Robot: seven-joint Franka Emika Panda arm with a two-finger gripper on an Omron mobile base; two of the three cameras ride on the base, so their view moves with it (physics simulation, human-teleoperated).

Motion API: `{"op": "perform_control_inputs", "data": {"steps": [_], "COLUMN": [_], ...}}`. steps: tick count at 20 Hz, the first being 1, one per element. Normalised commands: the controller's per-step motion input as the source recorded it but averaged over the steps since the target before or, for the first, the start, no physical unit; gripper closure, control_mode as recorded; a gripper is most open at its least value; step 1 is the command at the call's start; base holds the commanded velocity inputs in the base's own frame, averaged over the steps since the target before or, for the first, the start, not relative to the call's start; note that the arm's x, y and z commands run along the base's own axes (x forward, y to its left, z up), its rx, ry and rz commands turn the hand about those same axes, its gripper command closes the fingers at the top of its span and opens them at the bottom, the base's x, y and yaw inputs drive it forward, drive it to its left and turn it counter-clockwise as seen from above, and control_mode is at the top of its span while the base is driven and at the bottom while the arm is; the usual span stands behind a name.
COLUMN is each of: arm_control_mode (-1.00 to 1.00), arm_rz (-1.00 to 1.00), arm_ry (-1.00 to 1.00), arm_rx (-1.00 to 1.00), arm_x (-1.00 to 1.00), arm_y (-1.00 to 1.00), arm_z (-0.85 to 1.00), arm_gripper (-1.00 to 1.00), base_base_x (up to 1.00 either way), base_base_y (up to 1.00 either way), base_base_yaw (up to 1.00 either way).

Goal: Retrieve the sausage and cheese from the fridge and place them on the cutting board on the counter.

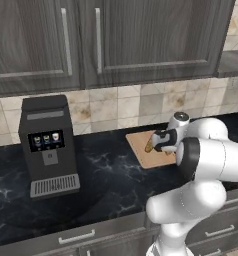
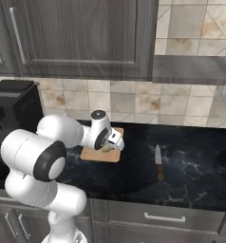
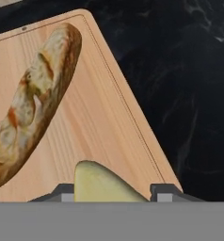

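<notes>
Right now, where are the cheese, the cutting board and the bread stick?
cheese (image 3: 102,184): hand view, its pale yellow top, between the finger tips.
cutting board (image 3: 102,127): hand view, bare wood right of the loaf.
bread stick (image 3: 31,101): hand view, middle of its crust, lying on the board.

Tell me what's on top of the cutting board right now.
A long tan bread stick lies on the cutting board. The hand holds the cheese over the board's near end. The arm covers part of the board in the base views, so no sausage can be confirmed.
</notes>
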Motion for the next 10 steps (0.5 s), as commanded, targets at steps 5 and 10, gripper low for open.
{"op": "perform_control_inputs", "data": {"steps": [5,10], "arm_control_mode": [-1.00,-1.00], "arm_rz": [0.00,0.00], "arm_ry": [0.04,0.02], "arm_rx": [0.00,0.00], "arm_x": [0.04,0.06], "arm_y": [-0.02,0.00], "arm_z": [-0.16,-0.09], "arm_gripper": [-1.00,-1.00], "base_base_x": [0.00,0.00], "base_base_y": [0.00,0.00], "base_base_yaw": [0.00,0.00]}}
